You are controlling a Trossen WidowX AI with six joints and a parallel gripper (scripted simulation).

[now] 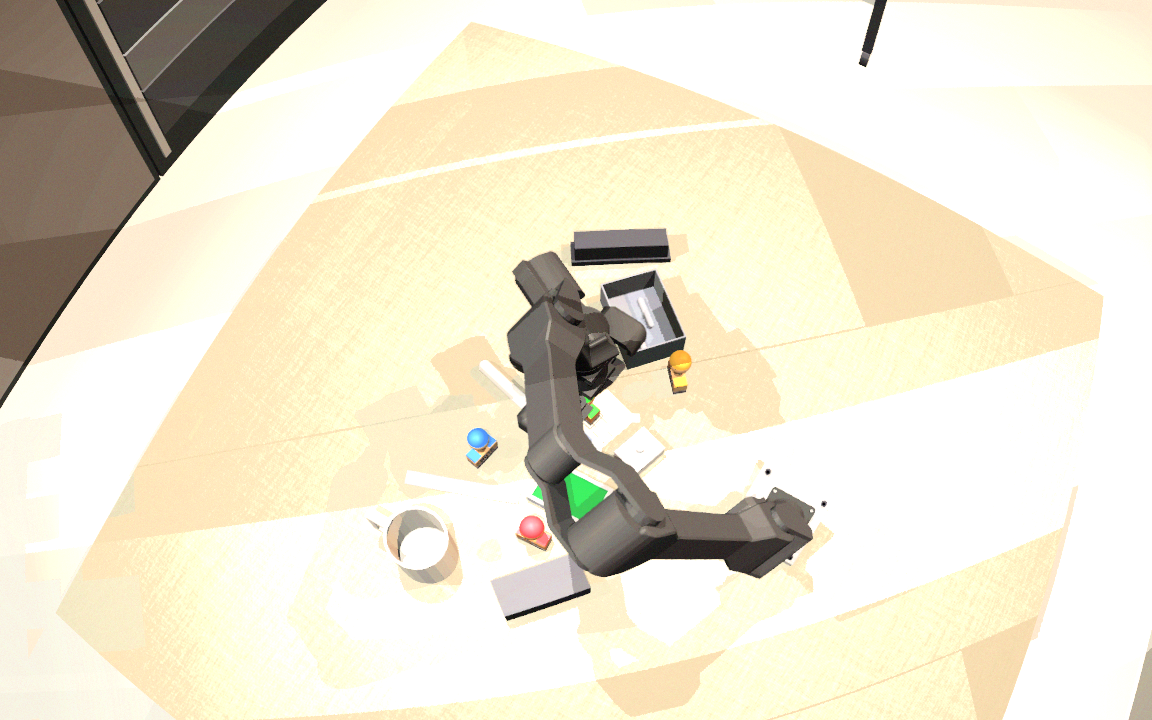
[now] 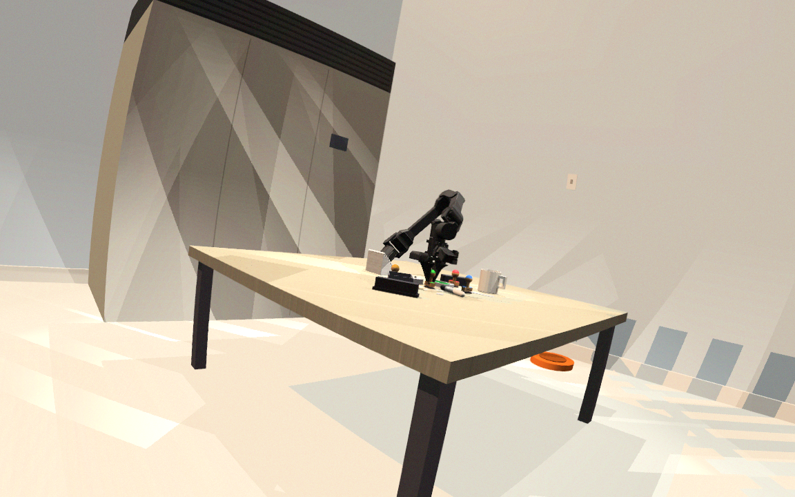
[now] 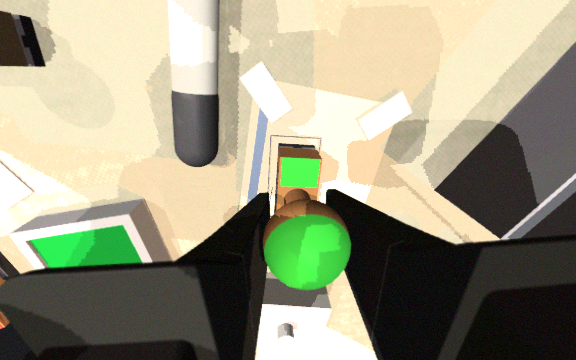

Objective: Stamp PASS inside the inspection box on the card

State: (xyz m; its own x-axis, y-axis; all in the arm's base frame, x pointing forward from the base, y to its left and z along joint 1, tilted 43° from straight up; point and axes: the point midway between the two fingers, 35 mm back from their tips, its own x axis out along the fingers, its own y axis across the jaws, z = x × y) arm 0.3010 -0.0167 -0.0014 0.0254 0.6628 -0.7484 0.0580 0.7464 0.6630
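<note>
A: Holding what, and where, relative to the card [image 1: 613,426] [image 3: 340,115]?

B: Grasping the green-knobbed stamp [image 1: 592,413] [image 2: 433,272] [image 3: 308,252], with the jaws of the gripper [image 1: 584,404] [image 2: 431,277] [image 3: 297,200] pinching either side below the knob. Standing nearly upright over the card, inside or directly above the inspection box [image 3: 271,155]. Not revealing whether just above the card or touching.

A: Working with the PASS stamp?

B: Presumably so, judging by the green; not displaying any readable word on this one. Seeing the ink pad [image 1: 584,495] [image 2: 441,283] [image 3: 88,247] beside the card, apart from the stamp. Not exposing the underside, hence not confirming ink.

A: Carrying out which step?

B: Placing the print, by judgement: probably finishing alignment or already pressing, with inking likely behind and returning the stamp to the bench remaining.

A: Calling for what next?

B: Checking the right border of the box in the wrist view, where appearing very close to the stamp's edge; not seeing the near border, with knob and fingers covering that end. If hovering, lowering squarely; if touching, pressing evenly, then lifting straight off.

A: Risking what?

B: Smearing by sliding, doubling by pressing twice, or overrunning the border. Afterwards, setting the stamp down beside the card, away from the fresh print.
</note>
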